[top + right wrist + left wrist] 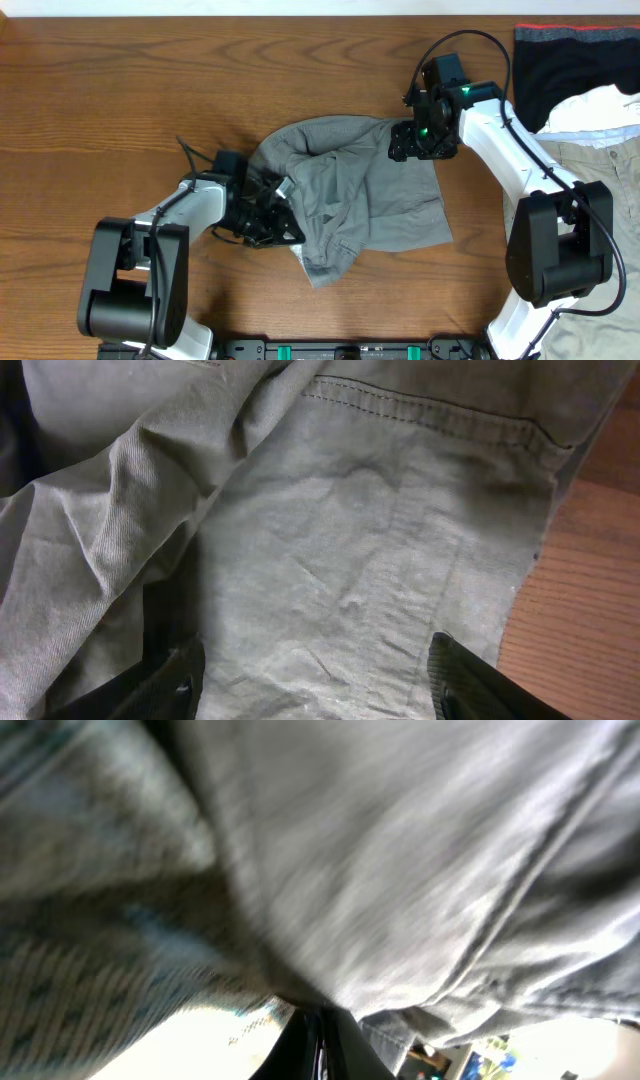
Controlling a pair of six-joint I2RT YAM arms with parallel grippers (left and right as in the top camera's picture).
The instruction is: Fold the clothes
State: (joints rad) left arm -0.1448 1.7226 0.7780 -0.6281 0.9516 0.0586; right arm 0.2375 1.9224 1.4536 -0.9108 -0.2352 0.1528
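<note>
The grey shorts (370,200) lie crumpled in the middle of the table, with one part folded over toward the upper left. My left gripper (268,215) is at their left edge. In the left wrist view its fingers (320,1040) are pressed together, with the grey cloth (400,870) bunched right against them and filling the view. My right gripper (412,140) is over the shorts' upper right corner. In the right wrist view its fingers (315,670) are spread wide just above flat grey fabric (350,540) near a stitched hem, holding nothing.
A black garment with a red edge (560,60) lies at the far right back. A white cloth (600,105) and beige trousers (600,165) lie below it, close to the right arm. Bare wooden table (590,590) shows beside the shorts' edge.
</note>
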